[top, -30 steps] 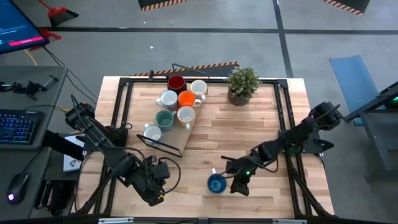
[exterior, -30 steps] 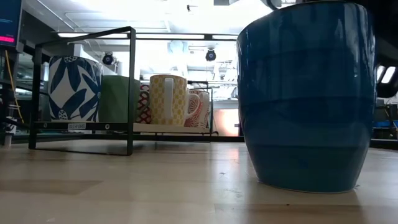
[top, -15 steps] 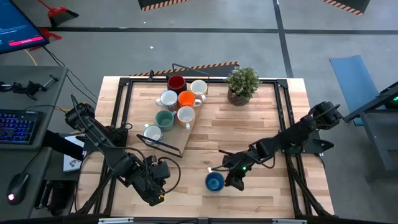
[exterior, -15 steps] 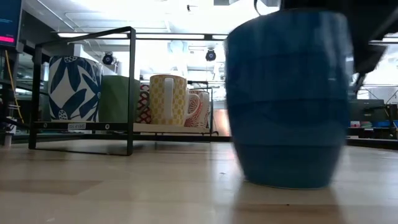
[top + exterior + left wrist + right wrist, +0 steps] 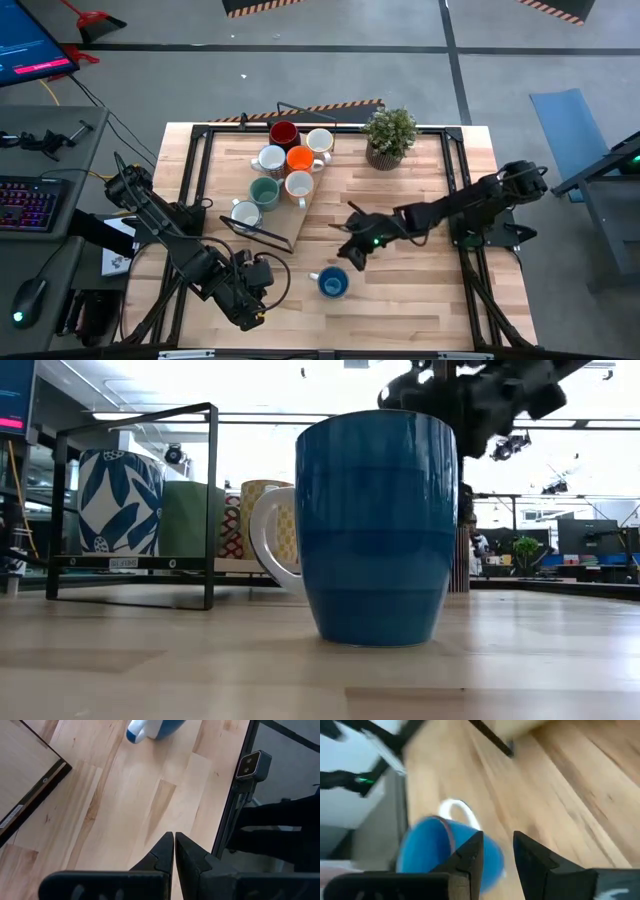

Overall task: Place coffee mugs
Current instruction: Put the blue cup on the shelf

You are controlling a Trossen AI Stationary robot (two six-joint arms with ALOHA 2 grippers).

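Presently: glossy blue ceramic mug [image 5: 333,284], upright on wooden table [image 5: 400,200], mouth up, white-lined handle toward left arm. Right pincer [image 5: 352,254] released, just beside. Left pincer [image 5: 174,851] clenched, empty.

The desk [image 5: 400,200] has a pale wood top with visible grain and a smooth, slightly shiny finish. The blue mug [image 5: 377,525] looks like glossy glazed ceramic. The rack [image 5: 135,500] is matt black metal.
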